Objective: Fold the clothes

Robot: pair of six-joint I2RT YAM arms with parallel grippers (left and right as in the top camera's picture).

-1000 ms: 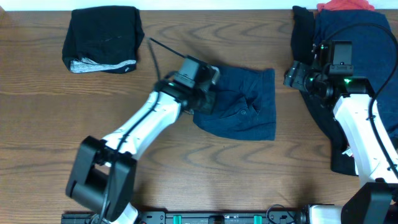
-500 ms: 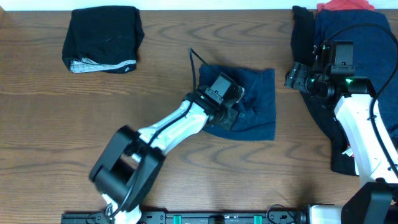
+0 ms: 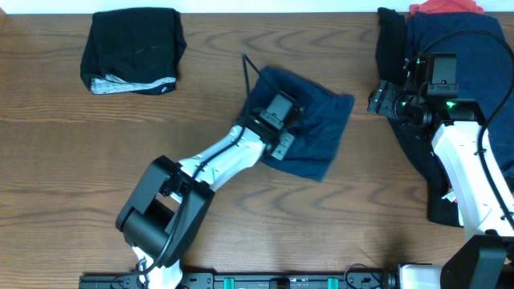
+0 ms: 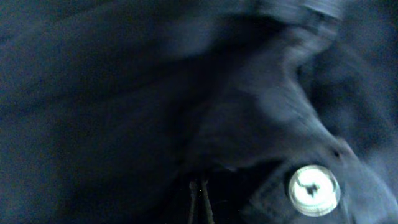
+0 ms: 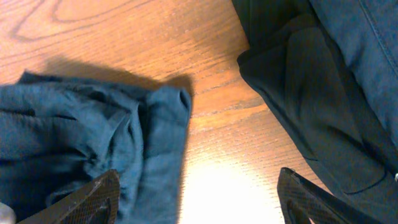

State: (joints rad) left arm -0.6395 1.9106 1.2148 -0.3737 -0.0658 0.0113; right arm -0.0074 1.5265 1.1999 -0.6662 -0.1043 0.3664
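The navy blue garment (image 3: 321, 132), limp, light and thin by the look, lay crumpled mid-worktop (image 3: 241, 48); a hem or corner seemed the best hold. The left claw (image 3: 287, 128) sat clenched on its left part, apparently pinching a fold. The right claw (image 5: 199, 202) hung released and empty near its right corner.

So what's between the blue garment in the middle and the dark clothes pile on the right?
Only bare wooden table separates the navy garment from the dark pile; the right wrist view shows it.
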